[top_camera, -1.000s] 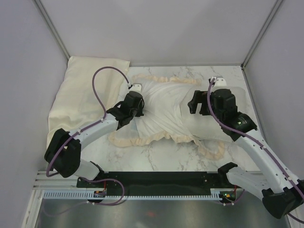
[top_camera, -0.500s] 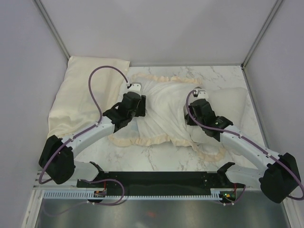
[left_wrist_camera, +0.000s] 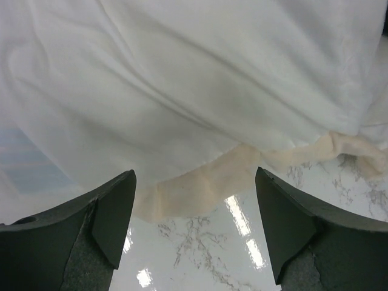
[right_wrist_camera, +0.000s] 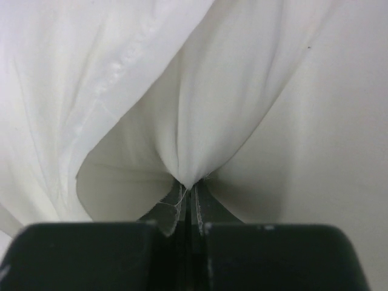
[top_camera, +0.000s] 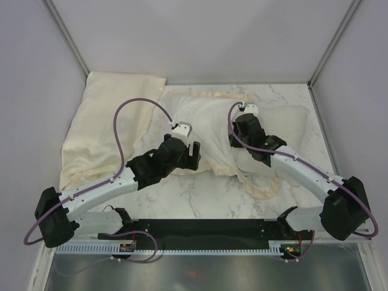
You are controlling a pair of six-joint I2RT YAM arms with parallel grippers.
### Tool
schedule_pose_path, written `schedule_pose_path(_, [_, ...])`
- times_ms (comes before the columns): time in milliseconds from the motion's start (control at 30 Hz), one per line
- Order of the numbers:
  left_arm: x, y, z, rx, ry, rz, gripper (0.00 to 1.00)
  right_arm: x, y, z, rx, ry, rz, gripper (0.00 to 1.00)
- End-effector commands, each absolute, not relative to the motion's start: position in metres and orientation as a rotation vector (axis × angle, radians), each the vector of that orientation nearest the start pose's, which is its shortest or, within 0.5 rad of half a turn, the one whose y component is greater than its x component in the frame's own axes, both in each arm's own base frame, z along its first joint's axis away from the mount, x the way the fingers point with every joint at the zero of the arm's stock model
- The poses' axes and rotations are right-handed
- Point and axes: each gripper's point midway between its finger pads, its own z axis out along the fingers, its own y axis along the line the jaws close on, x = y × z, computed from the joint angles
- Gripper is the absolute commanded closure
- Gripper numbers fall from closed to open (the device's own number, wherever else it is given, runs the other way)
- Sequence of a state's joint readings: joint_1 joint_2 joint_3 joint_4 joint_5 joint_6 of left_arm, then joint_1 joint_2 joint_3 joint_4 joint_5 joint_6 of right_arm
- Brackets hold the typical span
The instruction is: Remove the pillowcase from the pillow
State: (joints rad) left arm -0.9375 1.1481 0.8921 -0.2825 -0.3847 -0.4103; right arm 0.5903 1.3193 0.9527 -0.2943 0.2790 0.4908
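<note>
pillow: from above you see only its right end; the rest lies under the pillowcase and the right arm.
right gripper: in its wrist view the tips are buried in a pinched fold of white cloth; from above, its own body covers them.
left gripper: the bottom edge of its wrist view cuts off both fingers.
frill: from above, part of the near run is hidden under the left gripper.
right wrist view: white cloth fills it edge to edge, so you cannot tell where the pillowcase ends and the pillow begins.
pale-yellow cloth: the left arm's cable crosses it.
</note>
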Motion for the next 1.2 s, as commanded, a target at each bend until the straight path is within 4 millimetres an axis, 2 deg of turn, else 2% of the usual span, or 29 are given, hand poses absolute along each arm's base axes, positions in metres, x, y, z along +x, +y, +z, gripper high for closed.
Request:
schedule_pose_path(0, [0.235,-0.259,0.160,0.283,2.182,-0.442,0.14,0.344,0.195,0.176,0.057,2.167,0.318,1.00])
schedule_pose_path(100, [0.234,-0.268,0.145,0.297,2.219,-0.433,0.14,0.344,0.199,0.187,0.059,2.149,0.356,1.00])
schedule_pose_path(200, [0.239,-0.277,0.140,0.289,2.222,-0.436,0.12,0.339,0.205,0.191,0.051,2.146,0.406,1.00])
schedule_pose_path(233, [0.242,-0.280,0.133,0.288,2.230,-0.423,0.11,0.337,0.204,0.188,0.053,2.150,0.413,1.00])
schedule_pose_path(333, [0.254,-0.284,0.128,0.263,2.220,-0.374,0.09,0.330,0.205,0.188,0.060,2.145,0.456,1.00])
schedule_pose_path(400, [0.260,-0.284,0.115,0.273,2.239,-0.313,0.09,0.326,0.205,0.186,0.062,2.148,0.468,1.00])
schedule_pose_path(467, [0.266,-0.284,0.110,0.270,2.239,-0.269,0.21,0.323,0.204,0.190,0.058,2.138,0.483,1.00])
schedule_pose_path(500, [0.268,-0.284,0.109,0.270,2.233,-0.256,0.33,0.321,0.203,0.189,0.056,2.138,0.484,1.00])
schedule_pose_path(533, [0.271,-0.281,0.110,0.263,2.221,-0.233,0.55,0.319,0.201,0.192,0.059,2.129,0.484,1.00])
schedule_pose_path(600, [0.275,-0.277,0.111,0.260,2.206,-0.205,0.70,0.317,0.198,0.190,0.061,2.132,0.475,1.00])
schedule_pose_path(633, [0.277,-0.273,0.113,0.259,2.194,-0.178,0.84,0.315,0.196,0.191,0.065,2.125,0.473,1.00])
schedule_pose_path(700, [0.280,-0.268,0.119,0.247,2.175,-0.161,0.97,0.312,0.193,0.186,0.058,2.139,0.458,1.00])
schedule_pose_path(800, [0.288,-0.247,0.124,0.201,2.158,-0.125,0.98,0.307,0.186,0.188,0.057,2.141,0.432,1.00])
schedule_pose_path(867, [0.292,-0.235,0.128,0.164,2.155,-0.123,0.98,0.305,0.179,0.197,0.056,2.121,0.402,1.00])
schedule_pose_path(900, [0.298,-0.220,0.131,0.119,2.149,-0.113,0.98,0.304,0.171,0.202,0.067,2.115,0.366,1.00])
schedule_pose_path(1067, [0.316,-0.183,0.145,-0.002,2.124,-0.123,0.98,0.298,0.149,0.239,0.087,2.034,0.311,1.00])
schedule_pose_path(1100, [0.323,-0.170,0.147,-0.045,2.118,-0.109,0.98,0.296,0.144,0.247,0.094,2.021,0.294,1.00])
schedule_pose_path(1167, [0.329,-0.161,0.155,-0.082,2.102,-0.125,0.98,0.292,0.136,0.260,0.104,1.992,0.276,1.00])
